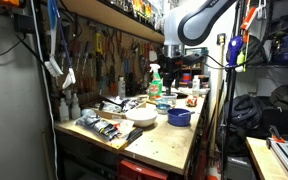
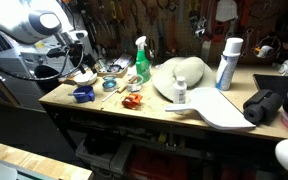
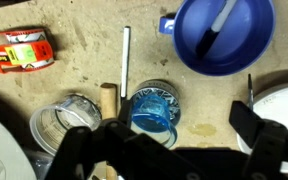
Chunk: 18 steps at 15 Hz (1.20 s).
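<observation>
My gripper [image 3: 174, 140] is open and empty, its two dark fingers spread wide at the bottom of the wrist view. It hovers above the workbench, as both exterior views show [image 1: 171, 62] [image 2: 79, 48]. Just below it and nearest the left finger is a small blue-lidded jar [image 3: 154, 108]. It stands on the bench and nothing touches it. A blue bowl [image 3: 224, 35] with a dark pen in it sits beyond the jar and also shows in both exterior views [image 1: 179, 117] [image 2: 82, 95]. A thin white rod [image 3: 125, 60] and a wooden dowel [image 3: 108, 100] lie beside the jar.
A red object [image 3: 19, 50] lies at the upper left and a clear round jar [image 3: 64, 120] left of the dowel. A white bowl [image 3: 284, 105] is at the right edge. A green spray bottle [image 2: 142, 60], the white bowl [image 1: 140, 116] and a spray can [image 2: 227, 62] stand on the cluttered bench.
</observation>
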Available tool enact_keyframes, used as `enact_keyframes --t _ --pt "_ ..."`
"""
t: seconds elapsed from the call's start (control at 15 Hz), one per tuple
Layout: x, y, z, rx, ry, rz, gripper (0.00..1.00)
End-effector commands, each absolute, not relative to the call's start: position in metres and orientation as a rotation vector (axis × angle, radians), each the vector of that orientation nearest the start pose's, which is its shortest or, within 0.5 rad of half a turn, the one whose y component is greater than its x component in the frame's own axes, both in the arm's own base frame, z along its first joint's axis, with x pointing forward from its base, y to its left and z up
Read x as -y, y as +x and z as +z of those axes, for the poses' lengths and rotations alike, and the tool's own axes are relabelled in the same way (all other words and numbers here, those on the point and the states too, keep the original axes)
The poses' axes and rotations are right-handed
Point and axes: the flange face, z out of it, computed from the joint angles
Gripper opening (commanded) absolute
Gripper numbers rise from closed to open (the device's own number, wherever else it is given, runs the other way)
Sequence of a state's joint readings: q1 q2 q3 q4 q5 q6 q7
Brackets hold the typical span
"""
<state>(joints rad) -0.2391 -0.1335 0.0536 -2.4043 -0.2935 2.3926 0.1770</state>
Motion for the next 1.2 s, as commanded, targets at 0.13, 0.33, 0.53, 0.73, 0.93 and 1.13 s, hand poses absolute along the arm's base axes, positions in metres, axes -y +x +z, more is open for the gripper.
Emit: enact_keyframes --t 0.13,0.33,0.53,0.73,0.93,1.13 --pt "0.091 0.479 0.378 -0.26 -3.344 -0.2 1.0" --pt "0.084 0.488 0.364 -0.39 -3.293 -0.29 1.0" --pt "0.081 0.503 0.347 -0.443 -3.259 -0.431 1.0" --pt "0.085 0.512 0.329 -0.504 -3.239 -0.536 1.0" --pt "0.095 0.521 0.317 -0.627 -3.217 -0.618 1.0" --pt "0.102 0.527 0.308 -0.725 -3.208 -0.656 1.0"
